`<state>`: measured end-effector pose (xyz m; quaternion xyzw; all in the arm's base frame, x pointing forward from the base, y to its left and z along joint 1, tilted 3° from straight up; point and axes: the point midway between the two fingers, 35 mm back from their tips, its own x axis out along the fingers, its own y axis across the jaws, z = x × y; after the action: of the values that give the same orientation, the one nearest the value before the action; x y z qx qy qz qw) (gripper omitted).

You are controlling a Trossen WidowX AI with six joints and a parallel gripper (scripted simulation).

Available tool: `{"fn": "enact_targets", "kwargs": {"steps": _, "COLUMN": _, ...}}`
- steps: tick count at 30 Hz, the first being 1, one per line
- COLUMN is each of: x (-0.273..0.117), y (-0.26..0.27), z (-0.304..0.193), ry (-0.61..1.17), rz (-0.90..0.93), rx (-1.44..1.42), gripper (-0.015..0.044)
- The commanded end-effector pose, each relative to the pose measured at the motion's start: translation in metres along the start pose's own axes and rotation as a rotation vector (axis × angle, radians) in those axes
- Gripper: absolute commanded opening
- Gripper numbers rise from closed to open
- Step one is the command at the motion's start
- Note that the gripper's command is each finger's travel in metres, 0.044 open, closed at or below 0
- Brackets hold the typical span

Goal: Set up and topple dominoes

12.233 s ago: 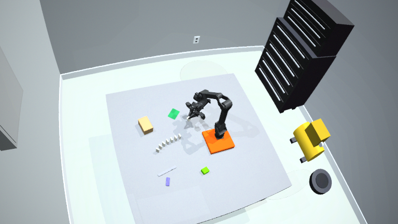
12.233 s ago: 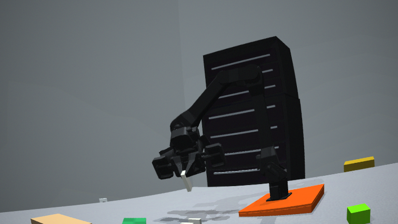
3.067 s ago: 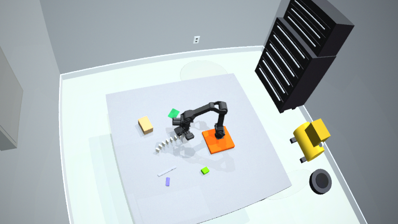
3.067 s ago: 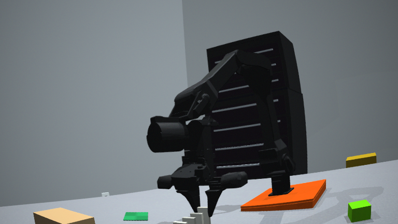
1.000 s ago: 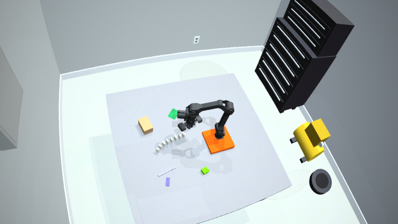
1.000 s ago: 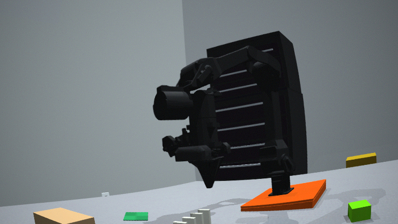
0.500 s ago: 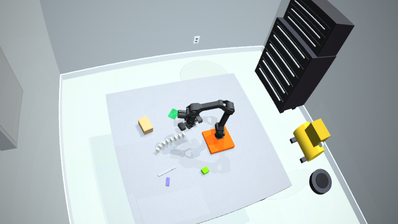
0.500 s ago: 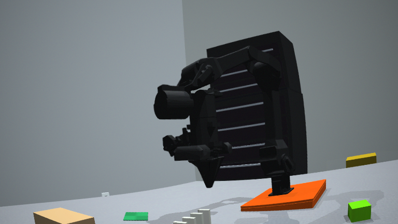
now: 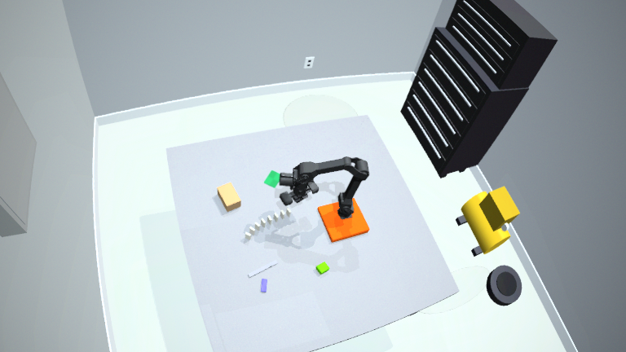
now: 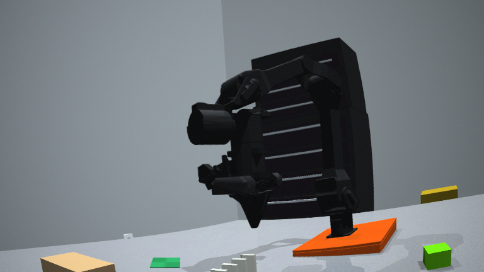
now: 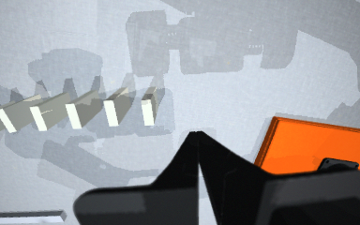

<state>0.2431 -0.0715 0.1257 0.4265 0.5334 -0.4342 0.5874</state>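
Observation:
A curved row of several cream dominoes (image 9: 270,220) (image 10: 239,265) (image 11: 75,116) stands upright on the table. The end domino nearest the orange base (image 11: 148,112) stands upright at the right of the row in the wrist view. My gripper (image 10: 254,226) (image 11: 195,137) is shut with its fingertips together and nothing between them. In the wrist view its tips show to the right of and slightly below that end domino, apart from it. In the exterior view they are raised above the table. The arm hides the fingertips in the top view.
An orange base plate (image 9: 350,228) (image 10: 342,249) (image 11: 309,145) carries the arm. A tan block (image 9: 227,194) (image 10: 76,262) and a flat green square (image 9: 271,178) (image 10: 165,262) lie beyond the row. A pale bar (image 9: 262,269) (image 11: 33,217), purple block (image 9: 263,284) and lime block (image 9: 322,267) (image 10: 437,257) lie on the other side.

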Motion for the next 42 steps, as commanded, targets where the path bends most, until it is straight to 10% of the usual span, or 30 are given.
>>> {"fn": "enact_targets", "kwargs": {"steps": 1, "x": 0.0, "y": 0.0, "z": 0.0, "ry": -0.003, "rz": 0.002, "rx": 0.006, "gripper": 0.0}}
{"fn": "enact_targets", "kwargs": {"steps": 14, "x": 0.002, "y": 0.0, "z": 0.001, "ry": -0.003, "rz": 0.002, "rx": 0.006, "gripper": 0.0}}
{"fn": "enact_targets", "kwargs": {"steps": 21, "x": 0.08, "y": 0.001, "z": 0.002, "ry": -0.004, "rz": 0.002, "rx": 0.006, "gripper": 0.0}}
{"fn": "enact_targets", "kwargs": {"steps": 42, "x": 0.078, "y": 0.029, "z": 0.003, "ry": -0.003, "rz": 0.005, "rx": 0.007, "gripper": 0.0}}
